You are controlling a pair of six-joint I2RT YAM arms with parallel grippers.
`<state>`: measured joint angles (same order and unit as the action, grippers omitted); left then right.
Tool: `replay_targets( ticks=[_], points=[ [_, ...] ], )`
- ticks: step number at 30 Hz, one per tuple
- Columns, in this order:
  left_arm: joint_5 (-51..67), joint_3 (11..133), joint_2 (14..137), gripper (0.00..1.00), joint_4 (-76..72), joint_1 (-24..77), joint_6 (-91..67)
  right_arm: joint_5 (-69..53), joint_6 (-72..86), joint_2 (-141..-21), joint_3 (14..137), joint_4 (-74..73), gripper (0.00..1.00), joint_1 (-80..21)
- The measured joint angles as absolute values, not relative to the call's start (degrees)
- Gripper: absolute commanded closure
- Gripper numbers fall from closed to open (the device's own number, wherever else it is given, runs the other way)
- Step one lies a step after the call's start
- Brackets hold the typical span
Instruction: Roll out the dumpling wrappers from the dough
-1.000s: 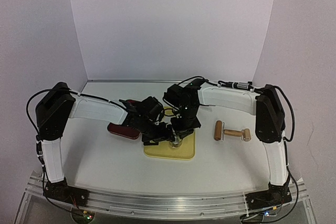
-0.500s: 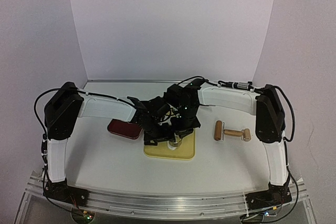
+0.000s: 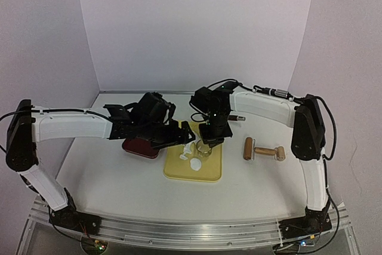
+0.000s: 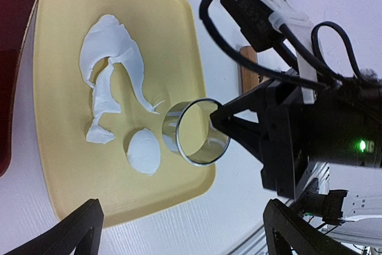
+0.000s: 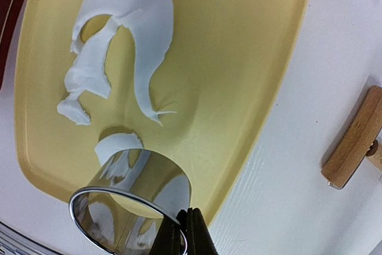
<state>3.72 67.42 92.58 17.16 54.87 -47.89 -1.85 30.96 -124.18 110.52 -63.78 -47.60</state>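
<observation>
Over the yellow board (image 3: 210, 172), my left gripper (image 3: 182, 135) now sits beside the right gripper (image 3: 207, 141). From the left wrist, its fingers are spread and empty. One wrapper (image 4: 144, 151) lies by the torn dough (image 4: 119, 46). From the right wrist, the fingers pinch the ring cutter (image 5: 134, 207). I judge the cutting step done, and next I need to set the cutter down off the board.

My left arm (image 3: 71, 125) and right arm (image 3: 262, 108) wear white shells on the long links and black housings at the joints, with black cables (image 4: 205, 16) looping loose alongside, a green light (image 4: 360, 145) on the right wrist, and flat black wedge fingers (image 4: 71, 234) on my left gripper (image 4: 184, 203).
</observation>
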Motion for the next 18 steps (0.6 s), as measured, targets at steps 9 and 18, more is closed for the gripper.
replay_targets(
  ticks=[9,18],
  points=[
    [0.98,58.09,87.86,0.0,18.53,52.2,-50.85,-0.23,29.56,-121.59,107.35,-63.99,1.0,-37.78],
    [3.11,57.71,86.65,0.01,21.03,39.11,-50.31,-0.24,23.54,-113.34,102.0,-62.31,1.0,-18.37]
  ],
)
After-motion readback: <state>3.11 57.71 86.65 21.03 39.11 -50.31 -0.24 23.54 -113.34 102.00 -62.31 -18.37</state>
